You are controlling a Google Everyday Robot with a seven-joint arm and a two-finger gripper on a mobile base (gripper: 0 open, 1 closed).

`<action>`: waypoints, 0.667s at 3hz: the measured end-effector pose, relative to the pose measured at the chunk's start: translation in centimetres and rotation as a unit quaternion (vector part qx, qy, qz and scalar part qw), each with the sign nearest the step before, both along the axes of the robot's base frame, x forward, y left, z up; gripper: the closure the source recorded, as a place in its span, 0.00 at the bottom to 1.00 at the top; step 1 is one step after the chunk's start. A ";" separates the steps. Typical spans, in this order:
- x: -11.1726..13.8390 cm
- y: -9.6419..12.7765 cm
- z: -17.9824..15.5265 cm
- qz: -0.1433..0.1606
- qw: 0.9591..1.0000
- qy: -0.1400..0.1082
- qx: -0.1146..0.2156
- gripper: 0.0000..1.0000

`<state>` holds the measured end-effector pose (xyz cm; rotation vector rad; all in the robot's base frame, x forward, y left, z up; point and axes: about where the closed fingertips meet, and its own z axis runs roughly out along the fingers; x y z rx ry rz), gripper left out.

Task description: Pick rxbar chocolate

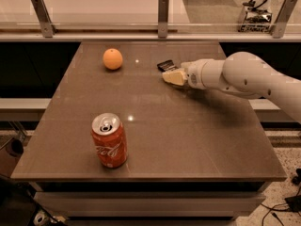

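Tool (170, 76) beside rxbar chocolate (165, 65), table's (188, 145) far half

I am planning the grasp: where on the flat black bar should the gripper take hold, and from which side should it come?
Probably across the narrow width of the rxbar chocolate, coming from above: it lies flat on the table, so only its long edges offer a hold. The gripper is right beside it, on the near side.

You have one rxbar chocolate (165, 65), one orange (113, 59) and one red can (109, 140) on one table (188, 135). You also have one gripper (173, 76), just beside the rxbar chocolate.
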<state>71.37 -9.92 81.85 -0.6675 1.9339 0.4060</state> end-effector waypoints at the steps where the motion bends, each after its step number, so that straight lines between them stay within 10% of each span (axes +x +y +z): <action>1: 0.0 0.0 0.1 0.000 1.000 0.000 0.000 1.00; 2: 0.0 0.0 0.1 0.000 1.000 0.000 0.000 1.00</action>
